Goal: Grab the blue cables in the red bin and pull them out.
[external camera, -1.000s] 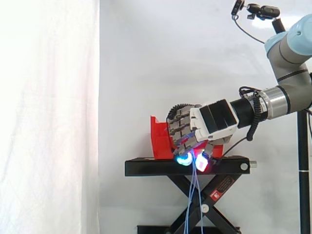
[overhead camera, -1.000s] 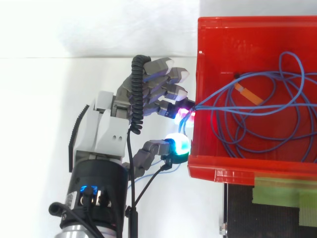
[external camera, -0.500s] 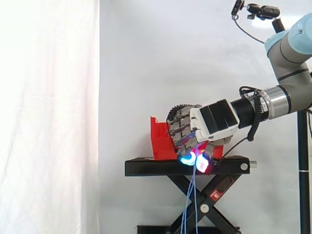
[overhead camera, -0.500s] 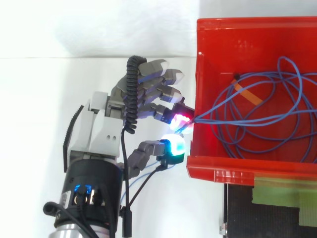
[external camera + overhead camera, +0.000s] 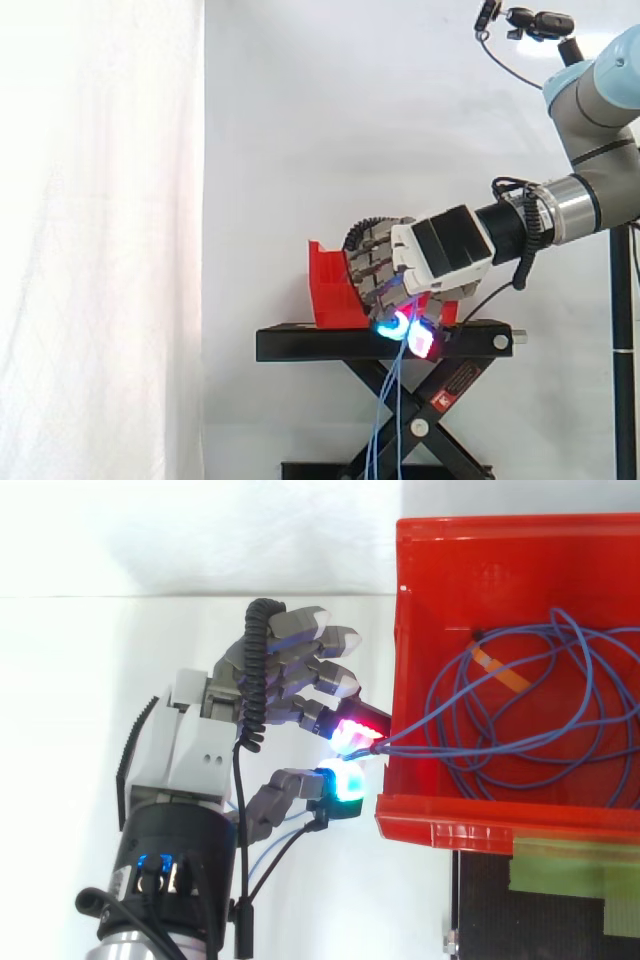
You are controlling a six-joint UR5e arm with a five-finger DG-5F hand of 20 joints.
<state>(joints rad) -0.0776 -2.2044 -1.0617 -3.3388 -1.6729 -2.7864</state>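
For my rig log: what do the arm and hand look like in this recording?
The arm is silver-grey with pale blue joint caps and a black wrist section. The hand has a white casing, dark grey metal fingers and fingertips glowing red and cyan-green.

The bin [image 5: 500,560] is plain bright red; the blue cables [image 5: 450,746] in it are light blue, one with an orange tag [image 5: 497,668]. The hand [image 5: 190,755] is white and grey, with one pad [image 5: 362,727] glowing red-magenta and, at its 6 o'clock, another glowing cyan-green. The stand [image 5: 300,345] is black, the curtain [image 5: 100,240] white, and the tape [image 5: 570,865] at 5 o'clock in the top view olive-green
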